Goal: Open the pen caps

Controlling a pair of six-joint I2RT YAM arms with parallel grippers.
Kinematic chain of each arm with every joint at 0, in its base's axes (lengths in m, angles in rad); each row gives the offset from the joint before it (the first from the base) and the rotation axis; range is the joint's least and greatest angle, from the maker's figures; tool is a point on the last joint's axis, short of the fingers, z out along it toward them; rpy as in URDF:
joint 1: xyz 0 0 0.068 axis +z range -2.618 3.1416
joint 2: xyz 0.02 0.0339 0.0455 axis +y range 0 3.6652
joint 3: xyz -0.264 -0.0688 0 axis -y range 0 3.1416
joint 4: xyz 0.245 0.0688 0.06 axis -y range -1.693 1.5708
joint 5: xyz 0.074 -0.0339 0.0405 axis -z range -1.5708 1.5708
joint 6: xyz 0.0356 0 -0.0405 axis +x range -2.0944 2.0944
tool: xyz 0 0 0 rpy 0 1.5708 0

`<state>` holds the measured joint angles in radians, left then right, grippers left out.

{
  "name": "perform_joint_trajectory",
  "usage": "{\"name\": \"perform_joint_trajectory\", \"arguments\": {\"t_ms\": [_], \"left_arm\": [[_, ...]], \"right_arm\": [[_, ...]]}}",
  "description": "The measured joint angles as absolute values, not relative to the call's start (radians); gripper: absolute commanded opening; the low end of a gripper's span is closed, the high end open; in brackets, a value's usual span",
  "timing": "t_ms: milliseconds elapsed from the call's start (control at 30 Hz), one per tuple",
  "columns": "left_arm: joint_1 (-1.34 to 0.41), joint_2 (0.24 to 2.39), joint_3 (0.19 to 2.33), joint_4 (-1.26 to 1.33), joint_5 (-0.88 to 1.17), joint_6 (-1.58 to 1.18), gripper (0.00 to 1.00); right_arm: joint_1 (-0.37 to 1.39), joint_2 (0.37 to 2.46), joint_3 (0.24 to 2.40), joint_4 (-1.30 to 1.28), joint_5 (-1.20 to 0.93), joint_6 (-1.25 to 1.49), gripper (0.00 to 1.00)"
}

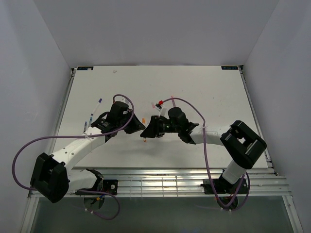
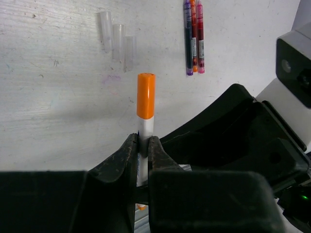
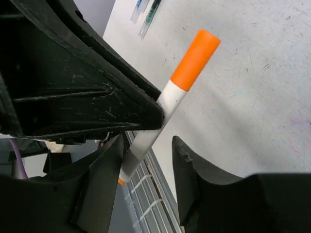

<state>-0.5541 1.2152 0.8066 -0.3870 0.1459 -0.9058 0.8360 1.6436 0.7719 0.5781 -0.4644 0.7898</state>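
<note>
A pen with a white barrel and an orange pen cap stands in my left gripper, which is shut on the barrel just below the cap. In the right wrist view the same cap points up and away, and my right gripper straddles the barrel's lower end, open, with a gap on its right side. From above, the two grippers meet nose to nose, the cap showing between them. Three pale translucent caps lie on the table.
Three coloured pens lie side by side at the top of the left wrist view. More pens lie at the table's left, and small red and pale pieces lie behind the right gripper. A metal rail runs along the near edge.
</note>
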Motion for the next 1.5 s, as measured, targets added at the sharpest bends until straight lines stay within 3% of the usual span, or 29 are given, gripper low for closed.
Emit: {"name": "perform_joint_trajectory", "arguments": {"t_ms": [67, 133, 167, 267, 400, 600, 700, 833, 1033, 1267, 1500], "left_arm": [[-0.554, 1.206, 0.806, -0.388, 0.146, -0.907, 0.00], [-0.551, 1.192, 0.805, -0.389, 0.147, -0.905, 0.00], [-0.552, 1.184, 0.799, -0.387, 0.141, -0.904, 0.07], [-0.552, 1.180, 0.795, -0.388, 0.140, -0.899, 0.50], [-0.554, 1.181, 0.795, -0.388, 0.137, -0.898, 0.58], [-0.555, 1.203, 0.802, -0.388, 0.113, -0.891, 0.60], [-0.555, 1.225, 0.810, -0.389, 0.102, -0.887, 0.58], [-0.555, 1.240, 0.813, -0.389, 0.093, -0.882, 0.45], [-0.560, 1.243, 0.817, -0.380, 0.097, -0.881, 0.02], [-0.560, 1.244, 0.818, -0.383, 0.097, -0.876, 0.00], [-0.558, 1.283, 0.850, -0.413, 0.064, -0.867, 0.00]], "right_arm": [[0.839, 1.651, 0.772, 0.590, -0.476, 0.800, 0.09], [0.838, 1.658, 0.771, 0.582, -0.462, 0.811, 0.08], [0.832, 1.663, 0.772, 0.587, -0.471, 0.814, 0.08], [0.834, 1.663, 0.772, 0.583, -0.471, 0.814, 0.08], [0.844, 1.655, 0.764, 0.586, -0.476, 0.811, 0.08], [0.870, 1.601, 0.709, 0.583, -0.480, 0.809, 0.08], [0.886, 1.578, 0.692, 0.580, -0.479, 0.806, 0.08], [0.900, 1.557, 0.673, 0.578, -0.479, 0.802, 0.08], [0.908, 1.557, 0.671, 0.565, -0.472, 0.788, 0.08], [0.920, 1.557, 0.702, 0.493, -0.430, 0.725, 0.08], [0.995, 1.555, 0.810, 0.266, -0.245, 0.617, 0.08]]}}
